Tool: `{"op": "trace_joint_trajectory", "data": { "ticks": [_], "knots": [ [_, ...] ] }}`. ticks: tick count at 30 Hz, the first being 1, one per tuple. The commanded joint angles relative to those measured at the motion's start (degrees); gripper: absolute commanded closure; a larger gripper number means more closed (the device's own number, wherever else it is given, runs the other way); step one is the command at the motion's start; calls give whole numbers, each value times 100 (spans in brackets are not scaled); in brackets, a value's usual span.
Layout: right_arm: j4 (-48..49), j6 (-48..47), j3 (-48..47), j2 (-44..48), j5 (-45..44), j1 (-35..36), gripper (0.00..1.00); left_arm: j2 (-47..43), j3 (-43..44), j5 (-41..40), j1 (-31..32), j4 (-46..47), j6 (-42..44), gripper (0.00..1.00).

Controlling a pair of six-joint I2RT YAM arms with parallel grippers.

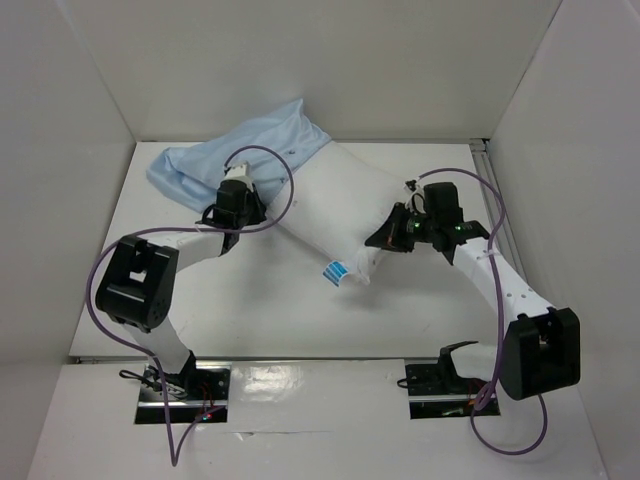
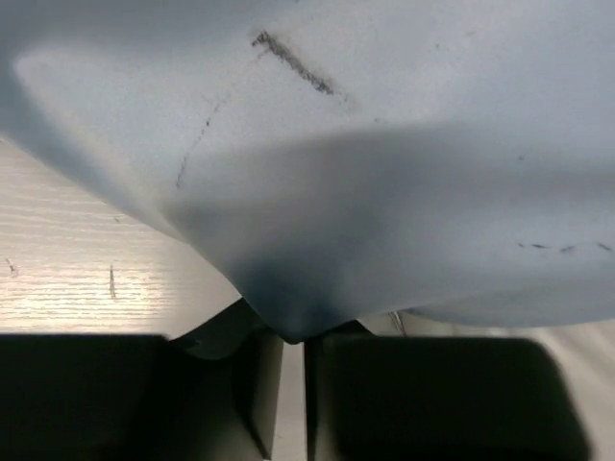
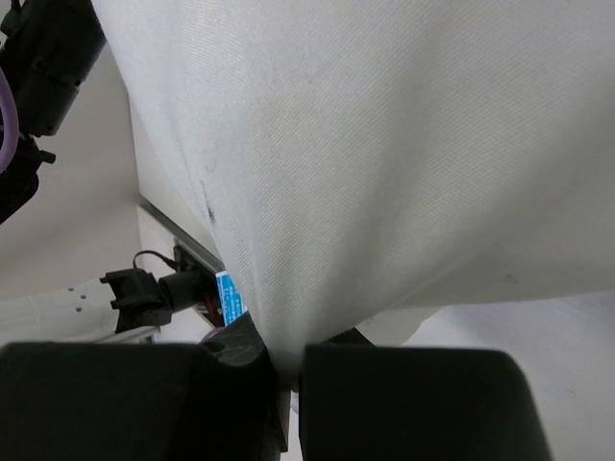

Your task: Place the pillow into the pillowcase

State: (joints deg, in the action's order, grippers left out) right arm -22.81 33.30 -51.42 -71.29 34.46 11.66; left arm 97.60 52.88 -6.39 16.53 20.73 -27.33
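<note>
Pillow (image 1: 340,205) lies diagonally across bench (image 1: 280,310); back-left end looks partly inside pillowcase (image 1: 215,160), blue tag (image 1: 337,270) end bare near middle. Left gripper (image 2: 293,351) clenched on fold of pale blue cloth, probably to hold sack mouth in place or draw it along. Right gripper (image 3: 288,370) pinching white cover at pillow's near-right end, likely to push stuffing toward sack. Judgement: insertion begun, most of pillow yet uncovered.
</note>
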Motion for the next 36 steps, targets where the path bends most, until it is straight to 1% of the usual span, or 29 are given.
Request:
{"op": "trace_joint_trajectory", "data": {
  "ticks": [1,2,4,6,11,14,16,19,21,23,25,28,29,31,32,34,36],
  "knots": [
    [224,-130,-394,36,123,-172,100,-189,187,-284,-133,-42,35,80],
    [224,-131,-395,36,123,-173,100,-250,248,-284,-185,-112,35,91],
    [224,-131,-457,-25,123,-173,100,-303,249,-344,-186,-314,35,100],
    [276,-131,-457,-87,184,-173,100,-434,302,-345,-186,-377,35,100],
    [277,-183,-571,-140,184,-234,100,-768,-23,-591,-186,-552,35,100],
    [277,-288,-624,-140,246,-305,100,-821,-94,-539,-353,-605,-18,100],
    [277,-289,-624,-140,246,-305,100,-822,-94,-424,-423,-605,-18,98],
    [277,-289,-624,-140,298,-305,100,-822,46,-197,-423,-658,34,78],
    [277,-289,-624,-140,298,-305,100,-770,108,-4,-423,-658,35,70],
    [277,-289,-624,-140,298,-305,100,-655,179,50,-423,-658,35,70],
    [277,-289,-624,-140,298,-305,100,-532,345,50,-423,-710,35,74],
    [225,-341,-624,-140,246,-357,100,-426,469,120,-423,-764,-17,73],
    [224,-342,-624,-140,246,-357,100,-426,469,121,-423,-764,-18,74],
    [224,-342,-624,-140,246,-357,100,-505,469,121,-423,-711,-18,96],
    [224,-342,-624,-140,246,-357,100,-505,469,121,-423,-763,-18,100],
    [224,-342,-624,-140,246,-357,100,-707,469,243,-423,-842,-18,100],
    [408,-202,-624,-140,246,-357,100,-847,469,568,-336,-1035,-18,100]
  ]
}}
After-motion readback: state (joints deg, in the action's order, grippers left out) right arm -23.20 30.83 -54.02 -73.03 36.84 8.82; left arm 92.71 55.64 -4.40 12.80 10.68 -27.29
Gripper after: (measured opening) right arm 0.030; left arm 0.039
